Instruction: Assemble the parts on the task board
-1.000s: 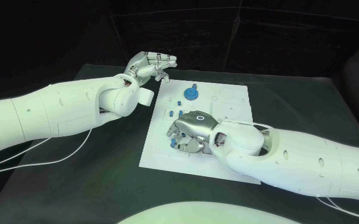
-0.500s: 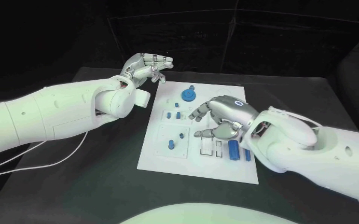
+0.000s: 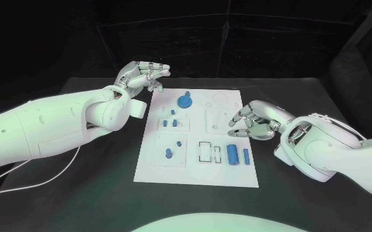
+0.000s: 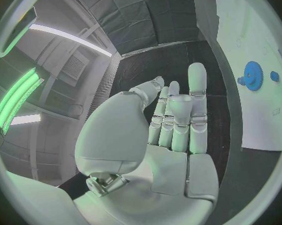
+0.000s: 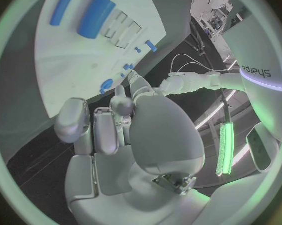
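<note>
Since a second ago the right hand [image 3: 252, 120] has lifted off the near-left part of the task board [image 3: 194, 175] and drawn back to the board's right edge, where it hovers with fingers curled inward and nothing in them; its wrist view [image 5: 116, 135] shows the same empty curl above the black table [image 3: 93, 189]. Uncovered now, just on the near side of that hand, lie a thick blue cylinder [image 3: 233, 152] and a thinner blue bar [image 3: 247, 156] side by side, next to two empty rectangular slots. Further left sit small blue pegs [image 3: 167, 152], and near the far edge stands a blue gear [image 3: 185, 101]. Beyond the board's far-left corner the left hand [image 3: 143, 76] hangs raised, holding nothing; its wrist view [image 4: 172, 120] shows its fingers fairly straight and close together, apart from the gear [image 4: 253, 76].
</note>
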You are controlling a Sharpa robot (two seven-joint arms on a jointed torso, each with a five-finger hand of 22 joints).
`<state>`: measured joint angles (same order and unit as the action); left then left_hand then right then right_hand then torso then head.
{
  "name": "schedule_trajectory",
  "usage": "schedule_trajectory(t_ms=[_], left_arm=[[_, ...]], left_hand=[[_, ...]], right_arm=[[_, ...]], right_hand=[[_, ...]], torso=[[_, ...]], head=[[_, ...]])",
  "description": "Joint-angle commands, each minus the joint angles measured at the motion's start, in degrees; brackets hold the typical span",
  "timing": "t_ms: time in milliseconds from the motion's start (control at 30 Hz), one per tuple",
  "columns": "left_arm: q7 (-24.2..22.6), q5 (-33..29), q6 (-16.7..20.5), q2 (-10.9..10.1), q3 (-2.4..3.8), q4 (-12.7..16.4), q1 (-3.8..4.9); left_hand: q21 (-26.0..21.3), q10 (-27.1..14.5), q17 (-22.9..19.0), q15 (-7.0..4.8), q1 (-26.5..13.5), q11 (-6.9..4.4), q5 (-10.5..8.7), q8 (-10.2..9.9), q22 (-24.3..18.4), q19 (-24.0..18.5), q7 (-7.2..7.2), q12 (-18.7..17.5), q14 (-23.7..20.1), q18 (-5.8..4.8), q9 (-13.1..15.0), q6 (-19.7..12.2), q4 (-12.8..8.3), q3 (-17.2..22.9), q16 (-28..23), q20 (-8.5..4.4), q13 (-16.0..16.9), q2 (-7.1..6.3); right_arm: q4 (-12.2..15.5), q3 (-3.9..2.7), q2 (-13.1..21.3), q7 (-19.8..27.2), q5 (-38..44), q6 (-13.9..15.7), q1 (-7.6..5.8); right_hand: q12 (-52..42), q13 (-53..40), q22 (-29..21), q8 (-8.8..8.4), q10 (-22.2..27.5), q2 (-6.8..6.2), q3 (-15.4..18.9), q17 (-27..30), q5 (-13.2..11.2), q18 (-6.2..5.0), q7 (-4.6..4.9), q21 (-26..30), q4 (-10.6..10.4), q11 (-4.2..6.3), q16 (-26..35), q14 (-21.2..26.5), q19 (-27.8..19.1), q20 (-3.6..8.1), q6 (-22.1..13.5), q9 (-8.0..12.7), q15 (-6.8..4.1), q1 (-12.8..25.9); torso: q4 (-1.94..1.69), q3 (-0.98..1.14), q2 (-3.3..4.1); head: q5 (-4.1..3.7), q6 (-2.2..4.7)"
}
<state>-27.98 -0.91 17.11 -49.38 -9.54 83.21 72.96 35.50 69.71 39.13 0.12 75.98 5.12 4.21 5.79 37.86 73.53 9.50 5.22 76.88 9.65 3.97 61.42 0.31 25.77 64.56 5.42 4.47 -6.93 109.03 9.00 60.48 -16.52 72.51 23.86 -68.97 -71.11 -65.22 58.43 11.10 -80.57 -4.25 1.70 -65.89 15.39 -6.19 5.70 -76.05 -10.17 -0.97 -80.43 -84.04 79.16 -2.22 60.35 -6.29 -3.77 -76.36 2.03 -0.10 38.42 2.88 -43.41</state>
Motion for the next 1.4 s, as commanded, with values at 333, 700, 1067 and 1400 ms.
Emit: schedule_trajectory(t_ms=[333, 700, 1067, 1400], left_arm=[[-0.8, -0.1, -0.1, -0.1, -0.08, -0.2, 0.06], [-0.8, -0.1, -0.2, 0.1, -0.1, -0.6, 0.04], [-0.7, -0.1, -0.4, 0.2, -0.11, -0.8, 0.0], [-0.7, -0.1, -0.5, 0.2, -0.13, -0.8, -0.02]], left_hand=[[-0.3, 0.0, 0.0, -0.08, -0.4, -0.13, 0.22, 0.2, -0.1, 0.0, -0.23, 0.5, -0.3, 0.81, 0.1, 0.1, 0.3, -0.8, -0.1, 0.3, 0.0, 0.62], [-0.4, -0.1, 0.0, -0.06, -0.8, -0.12, 0.06, 0.1, -0.2, 0.0, -0.23, 0.5, -0.3, 0.8, 0.0, 0.0, 0.5, -1.1, -0.1, 0.3, 0.0, 0.55], [-0.5, -0.1, 0.0, -0.05, -1.0, -0.11, -0.09, 0.1, -0.3, 0.0, -0.22, 0.5, -0.3, 0.8, 0.0, 0.0, 0.7, -1.4, 0.0, 0.31, 0.0, 0.52], [-0.5, -0.1, 0.0, -0.05, -1.1, -0.1, -0.12, 0.1, -0.3, 0.1, -0.22, 0.5, -0.3, 0.8, 0.0, 0.0, 0.7, -1.4, -0.1, 0.31, 0.0, 0.52]], right_arm=[[2.1, 0.82, 1.0, -18.8, 7.0, -3.4, 2.37], [1.6, 0.9, -1.4, -20.6, 9.4, -3.2, 4.19], [0.7, 0.91, -3.4, -21.9, 10.4, -4.8, 5.29], [-0.4, 0.9, -5.1, -23.1, 11.9, -7.1, 5.94]], right_hand=[[-8.8, -11.6, 2.1, 2.75, -3.0, -0.58, 7.7, 0.8, -7.7, 0.96, 0.28, -1.2, -6.7, -0.22, 0.2, -2.0, 0.4, -0.66, -3.5, -0.8, 0.67, 7.3], [-9.0, -12.1, 2.8, 3.91, -3.1, -0.33, 7.7, 0.7, -6.9, 1.04, 0.12, -1.5, -6.6, -0.13, 0.2, -2.0, 0.5, -0.71, -3.4, -1.2, 0.63, 7.2], [-10.8, -14.7, 6.2, 7.14, -4.3, 0.4, 7.9, -0.1, -4.8, 1.59, -0.83, -3.2, -6.5, 0.67, -0.2, -2.2, 1.8, -0.23, -1.7, -3.1, 0.03, 5.5], [-10.7, -14.8, 6.5, 8.25, -4.3, 0.63, 8.2, 0.0, -4.6, 1.62, -1.09, -3.3, -6.4, 0.89, -0.1, -2.2, 1.8, -0.03, -1.6, -4.1, -0.17, 5.2]], torso=[[1.04, -0.01, -0.28], [1.01, 0.02, -0.17], [0.96, 0.0, -0.12], [0.89, -0.08, -0.16]], head=[[-0.88, -0.36], [-0.97, -0.08], [-1.11, -0.28], [-0.98, -0.49]])
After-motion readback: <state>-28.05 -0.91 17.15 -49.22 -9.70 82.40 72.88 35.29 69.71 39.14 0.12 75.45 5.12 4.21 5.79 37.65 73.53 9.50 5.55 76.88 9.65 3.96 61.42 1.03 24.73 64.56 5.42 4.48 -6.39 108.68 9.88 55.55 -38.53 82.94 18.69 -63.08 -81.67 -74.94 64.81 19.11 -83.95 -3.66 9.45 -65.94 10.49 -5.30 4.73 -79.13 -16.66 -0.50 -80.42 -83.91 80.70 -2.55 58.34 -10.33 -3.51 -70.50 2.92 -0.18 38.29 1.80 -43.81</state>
